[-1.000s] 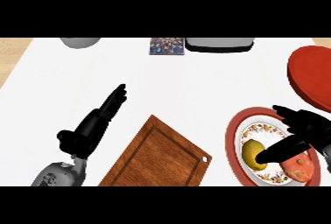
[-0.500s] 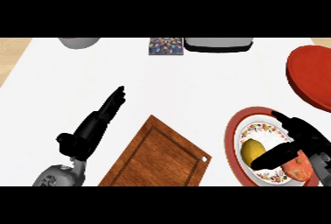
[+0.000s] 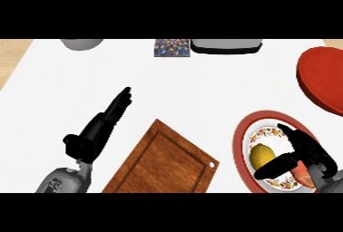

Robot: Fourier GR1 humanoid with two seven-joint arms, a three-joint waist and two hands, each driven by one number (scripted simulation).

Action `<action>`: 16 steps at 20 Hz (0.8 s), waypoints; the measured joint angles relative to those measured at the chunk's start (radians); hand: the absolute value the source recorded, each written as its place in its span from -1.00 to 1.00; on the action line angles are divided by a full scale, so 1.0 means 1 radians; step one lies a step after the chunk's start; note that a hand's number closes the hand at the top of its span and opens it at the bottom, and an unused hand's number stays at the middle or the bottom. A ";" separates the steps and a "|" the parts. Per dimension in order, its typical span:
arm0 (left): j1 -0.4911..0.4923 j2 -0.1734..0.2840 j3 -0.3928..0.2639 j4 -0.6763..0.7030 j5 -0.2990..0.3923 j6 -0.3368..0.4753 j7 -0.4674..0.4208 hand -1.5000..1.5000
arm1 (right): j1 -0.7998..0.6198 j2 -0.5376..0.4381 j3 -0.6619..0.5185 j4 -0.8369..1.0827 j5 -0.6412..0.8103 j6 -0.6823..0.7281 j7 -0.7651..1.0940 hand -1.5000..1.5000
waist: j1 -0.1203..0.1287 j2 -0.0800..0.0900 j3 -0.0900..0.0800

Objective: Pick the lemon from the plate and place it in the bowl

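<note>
A yellow lemon (image 3: 262,154) lies on the red-rimmed patterned plate (image 3: 242,136) at the lower right. My right hand (image 3: 305,152) hovers over the plate just right of the lemon, fingers stretched up and thumb reaching toward the fruit's lower side; it holds nothing. An orange-red item (image 3: 303,174) sits partly hidden under that hand. The red bowl (image 3: 321,77) stands at the right edge, above the plate. My left hand (image 3: 100,127) rests open on the white counter at the left, fingers pointing up and right.
A wooden cutting board (image 3: 164,163) lies between the two hands, close to the plate's left rim. Along the far edge are a grey bowl (image 3: 81,43), a patterned box (image 3: 173,47) and a grey appliance (image 3: 225,45).
My right hand has moved down and slightly left over the plate, its thumb now at the lemon's lower side. The lemon and left hand have stayed put.
</note>
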 measured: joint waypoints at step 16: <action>-0.010 -0.039 0.052 0.008 -0.029 -0.050 0.016 0.00 | 0.045 0.106 -0.069 0.077 0.157 -0.009 -0.090 1.00 | -0.002 -0.005 -0.006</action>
